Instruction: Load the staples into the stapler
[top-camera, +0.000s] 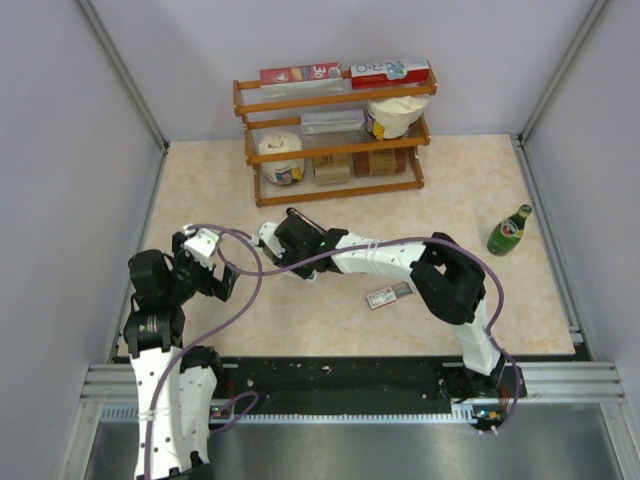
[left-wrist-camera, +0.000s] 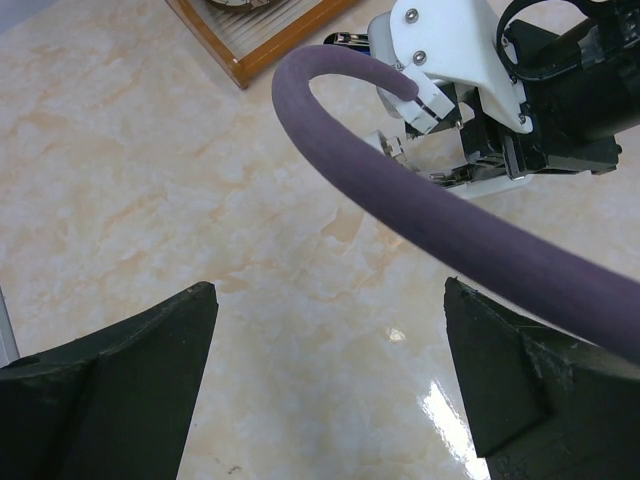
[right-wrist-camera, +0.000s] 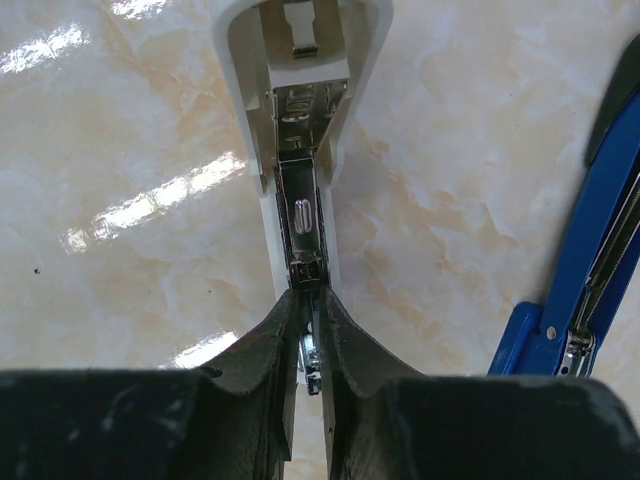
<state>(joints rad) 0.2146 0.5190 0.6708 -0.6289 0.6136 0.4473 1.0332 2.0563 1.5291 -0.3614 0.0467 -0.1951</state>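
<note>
Right wrist view shows two staplers: right gripper clenches a thin strip, apparently staples, at the open channel of the white stapler, with the blue stapler beside it. Left gripper gapes, holding nothing. One staples box lies on the table.

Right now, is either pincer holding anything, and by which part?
The right pincer pinches a thin metal strip, apparently staples, by its near end, at the white stapler's open channel. The left pincer is open, holding nothing.

The table was cream with tan veining. The white stapler showed chrome inside (the blue stapler too). The right gripper had black fingers around a grey strip, perhaps staples. The cable was purple.
</note>
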